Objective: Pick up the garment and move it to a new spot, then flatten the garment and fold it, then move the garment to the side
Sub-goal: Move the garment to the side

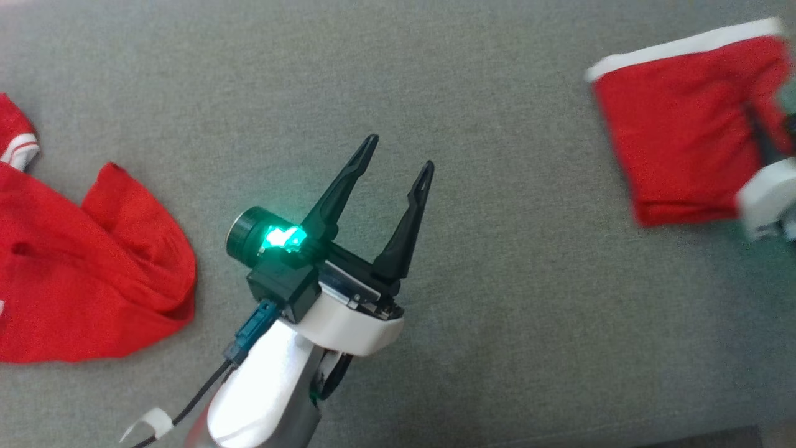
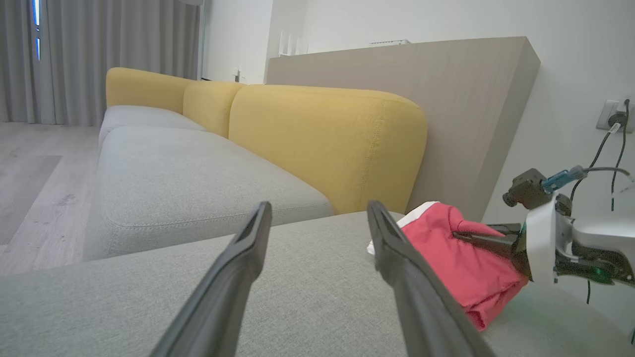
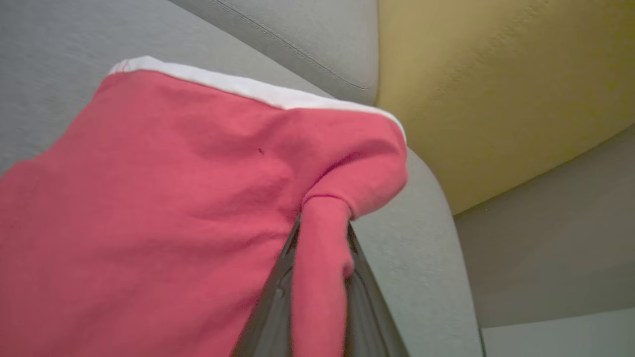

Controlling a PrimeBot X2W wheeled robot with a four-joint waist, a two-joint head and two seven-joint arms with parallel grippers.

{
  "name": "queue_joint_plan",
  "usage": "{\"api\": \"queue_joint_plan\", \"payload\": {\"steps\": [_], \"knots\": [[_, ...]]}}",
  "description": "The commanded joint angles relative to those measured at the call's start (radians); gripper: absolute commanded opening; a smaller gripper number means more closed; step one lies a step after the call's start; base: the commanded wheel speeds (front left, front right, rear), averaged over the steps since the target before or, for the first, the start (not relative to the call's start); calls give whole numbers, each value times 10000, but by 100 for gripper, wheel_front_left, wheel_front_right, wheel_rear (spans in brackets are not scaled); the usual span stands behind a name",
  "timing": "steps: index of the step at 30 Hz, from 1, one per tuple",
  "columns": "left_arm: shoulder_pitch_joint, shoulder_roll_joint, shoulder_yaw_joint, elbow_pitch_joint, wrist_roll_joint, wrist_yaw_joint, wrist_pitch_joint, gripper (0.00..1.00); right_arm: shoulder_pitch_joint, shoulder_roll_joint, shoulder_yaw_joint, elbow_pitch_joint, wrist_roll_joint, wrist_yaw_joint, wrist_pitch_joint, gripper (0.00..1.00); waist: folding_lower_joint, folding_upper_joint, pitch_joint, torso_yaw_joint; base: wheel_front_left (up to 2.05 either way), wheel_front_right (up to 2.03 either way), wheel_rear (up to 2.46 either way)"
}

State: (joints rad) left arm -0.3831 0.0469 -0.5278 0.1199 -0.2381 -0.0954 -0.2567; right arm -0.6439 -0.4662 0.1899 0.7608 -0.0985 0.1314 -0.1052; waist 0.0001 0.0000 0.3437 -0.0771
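Far left: second red garment (image 1: 93, 274), heaped loose on the grey sofa seat (image 1: 497, 298), well apart from the work, seemingly set aside for later.

Middle: left tool (image 1: 400, 152), released, fingers spread, grasping nothing. Hovers over bare seat, probably parked clear of the other arm.

Right: garment (image 1: 678, 143), red with a white band (image 1: 678, 46), already folded into a compact rectangle. Rests near the seat's end, by the yellow backrest (image 3: 496, 89).

Far right: right tool (image 3: 323, 238), clenched on a bunched fold at the garment's edge. Looks like a hold suited to dragging the bundle aside for the last step.

No brand, label or writing legible anywhere.
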Motion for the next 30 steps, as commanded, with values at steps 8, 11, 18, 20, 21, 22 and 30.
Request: {"api": "queue_joint_plan", "payload": {"steps": [8, 11, 18, 20, 21, 22, 30], "knots": [[-577, 33, 119, -561, -135, 109, -51, 100, -501, -1563, -542, 15, 244, -7, 246, 0, -1, 0, 542, 344, 0, 0, 0], [-573, 33, 198, -585, -116, 101, -51, 100, -497, -1657, -847, -35, 193, -7, 277, 0, -1, 0, 629, 407, 0, 0, 0], [-555, 33, 476, -481, 73, 169, -51, 100, -407, -1450, -1385, -238, -85, -7, 262, 100, -1, 0, 655, 511, 0, 0, 0], [-490, 33, 678, -451, 55, 338, -51, 100, -354, -1229, -1596, -328, -68, -7, 162, 100, -1, 0, 547, 501, 0, 0, 0], [-451, 33, 728, -432, 42, 339, -51, 100, -313, -1148, -1653, -382, -103, -7, 125, 100, -1, 0, 470, 493, 0, 0, 0], [-404, 33, 775, -416, 33, 334, -51, 100, -266, -1060, -1706, -441, -131, -7, 90, 100, -1, 0, 369, 490, 0, 0, 0], [123, 33, 1604, -486, 80, 484, -51, 100, 188, 120, -2159, -1405, 99, -7, -494, 100, -1, 0, -594, 403, 0, 0, 0]]}}
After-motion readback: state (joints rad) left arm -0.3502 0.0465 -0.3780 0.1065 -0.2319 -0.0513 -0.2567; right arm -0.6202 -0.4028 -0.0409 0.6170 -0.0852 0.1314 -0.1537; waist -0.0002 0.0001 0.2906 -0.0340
